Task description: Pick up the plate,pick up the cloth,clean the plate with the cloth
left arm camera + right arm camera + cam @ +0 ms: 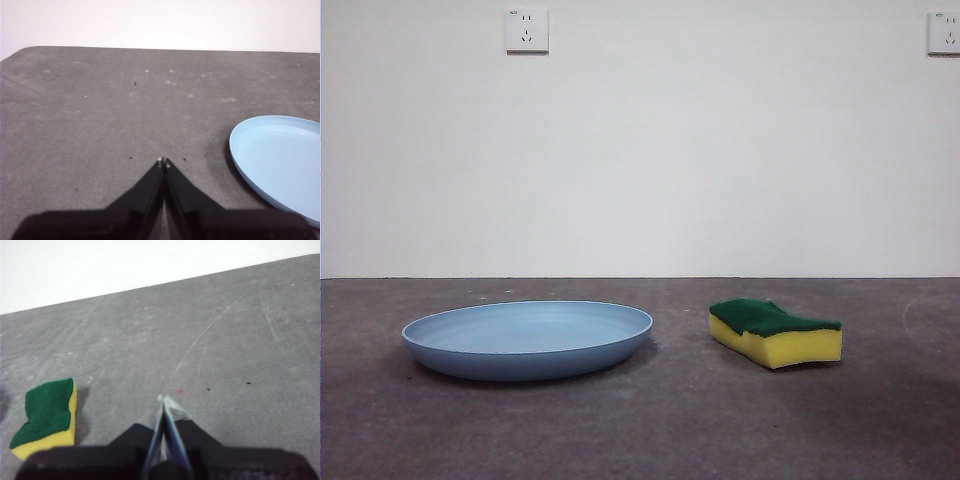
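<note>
The light-blue plate [527,338] lies flat on the grey table at the left of the front view. It also shows in the left wrist view [280,160], off to one side of my left gripper [164,162], which is shut and empty above bare table. The cloth, a yellow sponge with a dark green top [776,332], lies to the right of the plate. It shows in the right wrist view [47,417], apart from my right gripper [164,399], which is shut and empty. Neither gripper appears in the front view.
The grey table [640,430] runs back to a white wall with two sockets [526,30]. There is a gap of bare table between plate and sponge.
</note>
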